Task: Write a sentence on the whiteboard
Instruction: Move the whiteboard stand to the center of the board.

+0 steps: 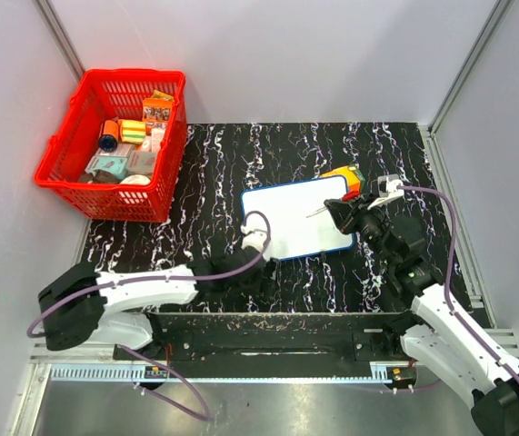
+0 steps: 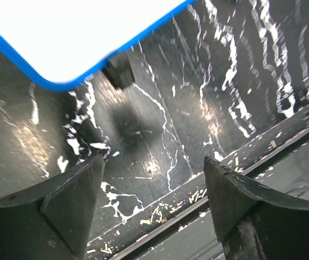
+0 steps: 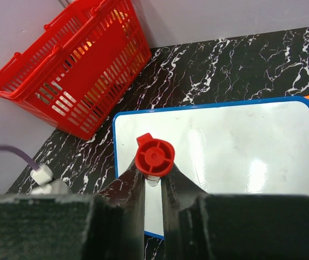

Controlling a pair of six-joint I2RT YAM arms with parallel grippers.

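The whiteboard (image 1: 286, 222) lies flat mid-table, white with a thin blue frame. It also shows in the right wrist view (image 3: 224, 146), and one rounded corner shows in the left wrist view (image 2: 62, 38). No sentence strokes show on it. My right gripper (image 1: 336, 212) is over the board's right part. In the right wrist view it (image 3: 154, 174) is shut on a red marker (image 3: 155, 156), whose round red end faces the camera. My left gripper (image 1: 261, 259) is open and empty beside the board's near-left corner. In the left wrist view it (image 2: 154, 189) hangs over the dark table.
A red basket (image 1: 161, 195) with several packages stands at the back left, also in the right wrist view (image 3: 46, 86). A small orange box (image 1: 344, 174) lies at the board's far right corner. Grey walls enclose the table. The front rail (image 2: 197, 208) runs just below my left gripper.
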